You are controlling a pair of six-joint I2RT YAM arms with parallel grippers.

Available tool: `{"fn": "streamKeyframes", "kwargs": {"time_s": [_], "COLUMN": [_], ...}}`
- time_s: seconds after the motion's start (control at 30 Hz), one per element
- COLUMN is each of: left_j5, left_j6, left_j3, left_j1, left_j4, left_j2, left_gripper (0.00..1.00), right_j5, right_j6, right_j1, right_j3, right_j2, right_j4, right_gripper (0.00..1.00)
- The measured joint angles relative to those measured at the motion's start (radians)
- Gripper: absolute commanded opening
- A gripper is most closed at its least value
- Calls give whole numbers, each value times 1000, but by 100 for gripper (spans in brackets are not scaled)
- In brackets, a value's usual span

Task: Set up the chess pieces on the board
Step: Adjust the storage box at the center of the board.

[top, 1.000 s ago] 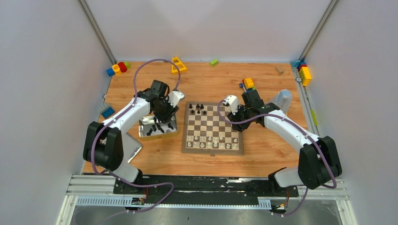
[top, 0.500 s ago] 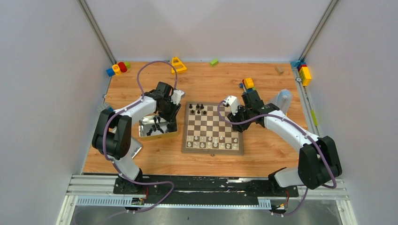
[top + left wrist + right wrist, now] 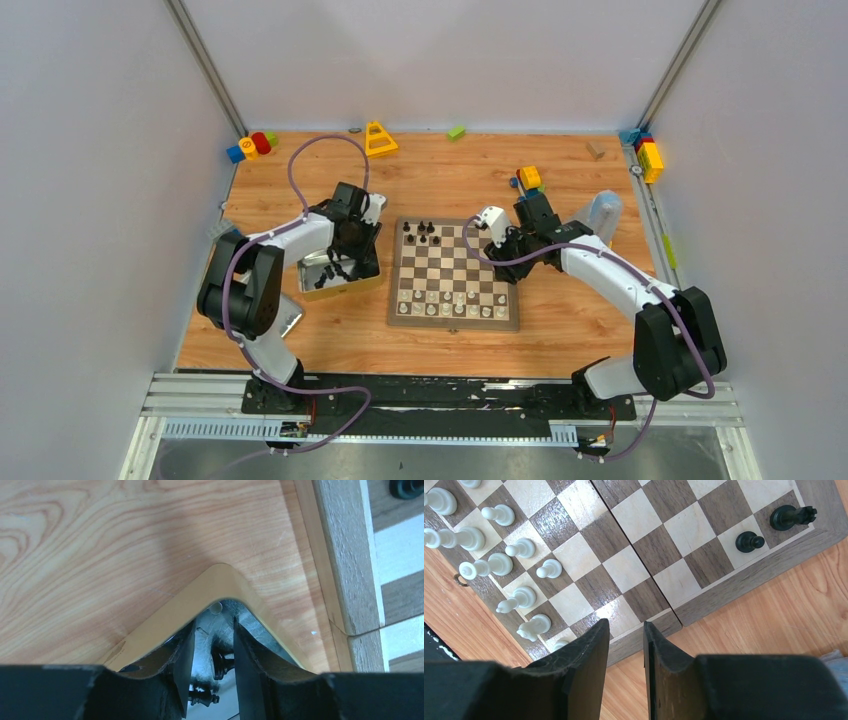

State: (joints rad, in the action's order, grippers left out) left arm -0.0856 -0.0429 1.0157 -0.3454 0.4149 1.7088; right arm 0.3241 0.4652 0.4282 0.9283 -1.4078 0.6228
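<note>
The board (image 3: 455,275) lies mid-table, with white chess pieces (image 3: 455,298) in its near rows and a few black ones (image 3: 425,232) at its far left. My left gripper (image 3: 350,262) reaches into the corner of the metal tin (image 3: 322,287). Its jaws stand open a little around a black piece (image 3: 220,661) that lies against the right finger. Another black piece (image 3: 205,697) lies below it. My right gripper (image 3: 497,240) hovers over the board's right edge (image 3: 724,587), slightly open and empty. White pieces (image 3: 499,564), a black rook (image 3: 793,516) and a black pawn (image 3: 749,541) stand ahead of it.
The tin's flat lid (image 3: 285,325) lies at the near left. Toy blocks sit along the far edge: yellow (image 3: 378,137), green (image 3: 456,131), a cluster (image 3: 252,145) at the left and another (image 3: 648,155) at the right. An orange block (image 3: 529,177) is behind the right wrist.
My left gripper has dropped lower into the tin and its jaws have narrowed around a black piece. The right arm has not moved.
</note>
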Motion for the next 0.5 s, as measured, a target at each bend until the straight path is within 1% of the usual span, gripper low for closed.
{"fn": "streamKeyframes", "kwargs": {"time_s": [0.17, 0.3, 0.5], "left_j5": [25, 43, 42], "left_j6": [15, 16, -9], "left_j3": [-1, -1, 17], "left_j1": [0, 0, 0], "left_j4": [-25, -23, 37], "left_j2": [-2, -2, -4], "left_gripper": [40, 40, 49], "right_j5": [4, 11, 16], "right_j6": [0, 0, 0], "right_j1": [0, 0, 0], "right_j3": [0, 0, -6], "right_j2": [0, 0, 2], "right_j4": [0, 0, -2], "right_gripper": [32, 32, 33]}}
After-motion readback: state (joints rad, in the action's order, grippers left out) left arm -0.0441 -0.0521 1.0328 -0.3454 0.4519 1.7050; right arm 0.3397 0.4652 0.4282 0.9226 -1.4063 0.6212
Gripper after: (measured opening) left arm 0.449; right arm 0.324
